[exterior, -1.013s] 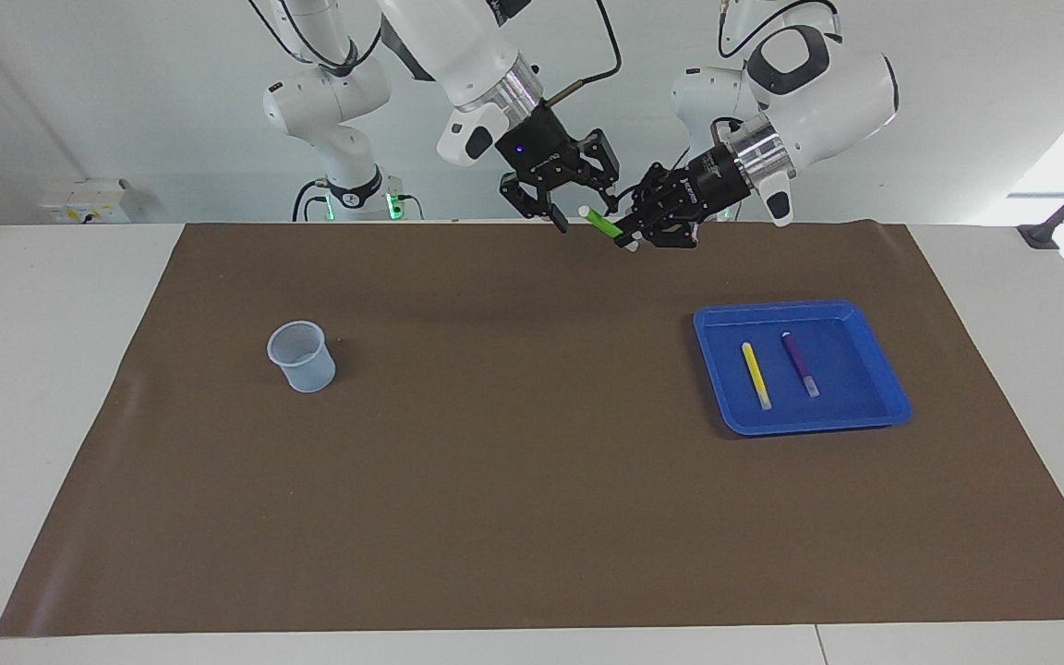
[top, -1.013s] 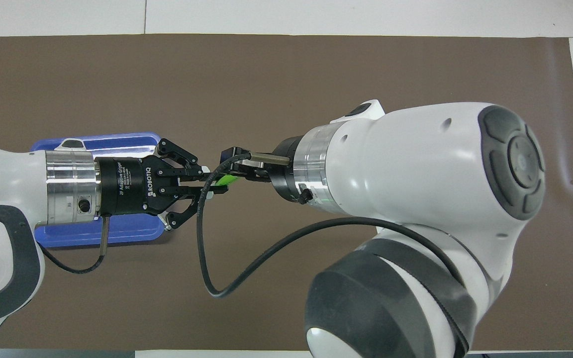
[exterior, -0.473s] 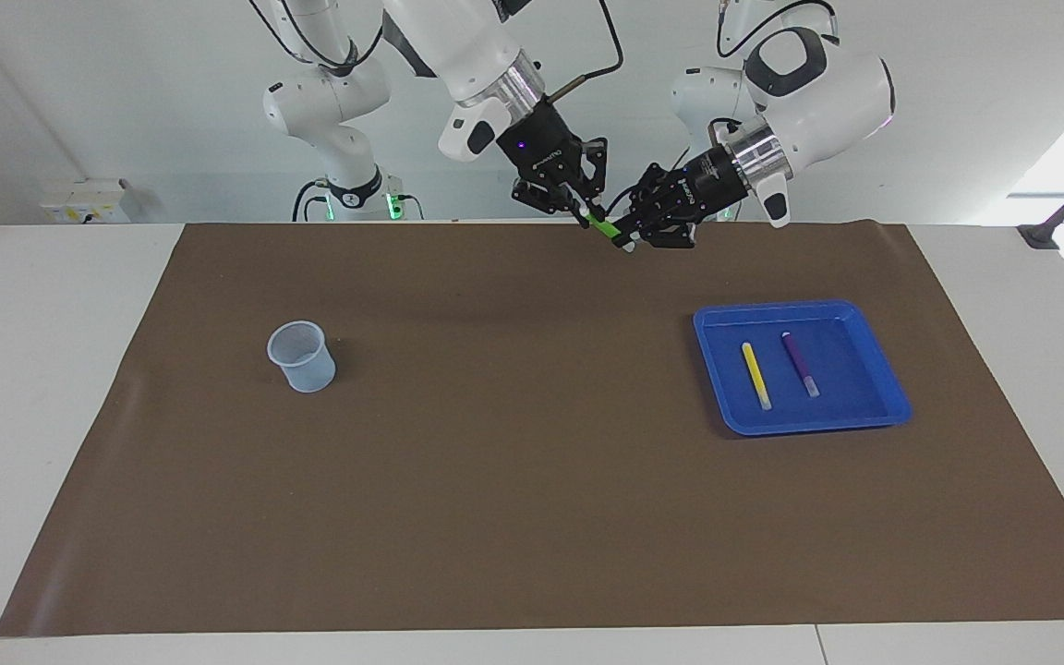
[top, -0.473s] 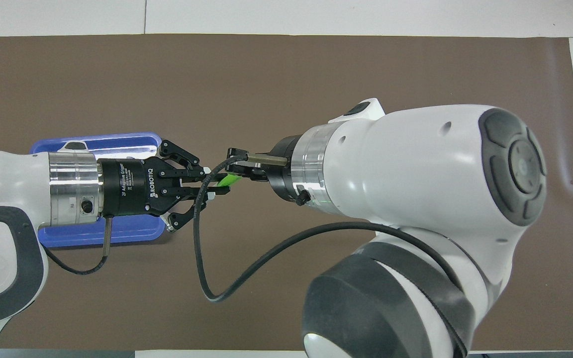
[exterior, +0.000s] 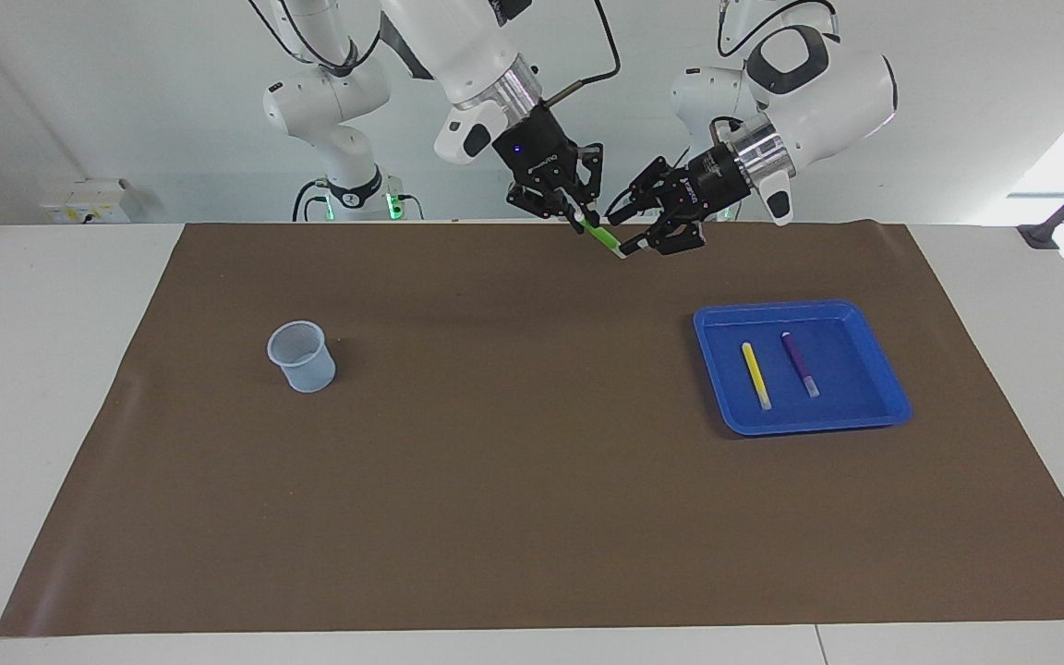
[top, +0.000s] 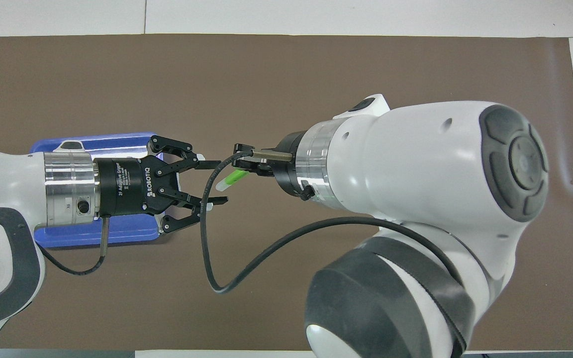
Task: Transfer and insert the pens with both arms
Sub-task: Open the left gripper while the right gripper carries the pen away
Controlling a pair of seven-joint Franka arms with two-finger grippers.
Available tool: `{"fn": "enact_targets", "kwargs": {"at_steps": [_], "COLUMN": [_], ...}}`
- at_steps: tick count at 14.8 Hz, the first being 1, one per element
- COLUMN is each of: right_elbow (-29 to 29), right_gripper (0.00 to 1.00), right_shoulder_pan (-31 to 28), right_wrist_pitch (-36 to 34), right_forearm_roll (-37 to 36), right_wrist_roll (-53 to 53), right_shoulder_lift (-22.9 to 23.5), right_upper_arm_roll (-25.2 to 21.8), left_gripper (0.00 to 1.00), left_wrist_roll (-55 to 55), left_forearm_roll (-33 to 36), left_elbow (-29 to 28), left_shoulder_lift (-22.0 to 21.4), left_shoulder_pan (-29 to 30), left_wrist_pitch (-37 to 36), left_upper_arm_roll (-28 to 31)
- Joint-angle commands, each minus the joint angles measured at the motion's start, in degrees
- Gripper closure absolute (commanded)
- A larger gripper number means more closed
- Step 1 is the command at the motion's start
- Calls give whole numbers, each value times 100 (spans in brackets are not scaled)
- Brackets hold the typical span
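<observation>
The green pen (exterior: 604, 238) (top: 232, 178) hangs tilted in the air over the mat's edge nearest the robots, whitish end down. My right gripper (exterior: 579, 219) (top: 247, 165) is shut on its upper end. My left gripper (exterior: 626, 235) (top: 222, 181) stands open, one finger on each side of the pen's lower end and apart from it. The yellow pen (exterior: 755, 374) and the purple pen (exterior: 800, 363) lie side by side in the blue tray (exterior: 851, 392) (top: 107, 141). In the overhead view my left arm hides both of them.
A clear plastic cup (exterior: 299, 356) stands upright on the brown mat (exterior: 513, 462) toward the right arm's end of the table. The tray sits toward the left arm's end. The white lower part of my right arm, with its green-lit base (exterior: 347, 166), stands at the table's robot end.
My right gripper closed on the green pen's upper end. My left gripper then opened and let it go, so the pen now hangs from the right gripper alone.
</observation>
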Motion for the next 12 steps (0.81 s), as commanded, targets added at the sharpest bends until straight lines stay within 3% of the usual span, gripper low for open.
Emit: {"fn": "enact_targets", "kwargs": {"at_steps": [1,8,12], "right_elbow": [60,-71,-711], "right_gripper": [100,100,100], "right_shoulder_pan": [-110,-768,-1391], "right_wrist_pitch": [-113,-1017,-1098], "right_forearm_roll": [-292,-1469,-1875], "right_wrist_roll": [-201,-1114,-1615], "right_shoulder_lift": [37,-68,-357], "right_upper_arm_roll": [4,-23,-23], "left_gripper": [0,0,0], "left_wrist_roll": [-48,31,609], "left_forearm_roll": [-53,474,965], "left_elbow": [-201,-201,-157], "left_shoulder_lift": [-194,-177,-177], "left_shoulder_pan": [39,663,997], "left_wrist_pitch": [71,-17,-551], "left_upper_arm_roll": [45,54,54]}}
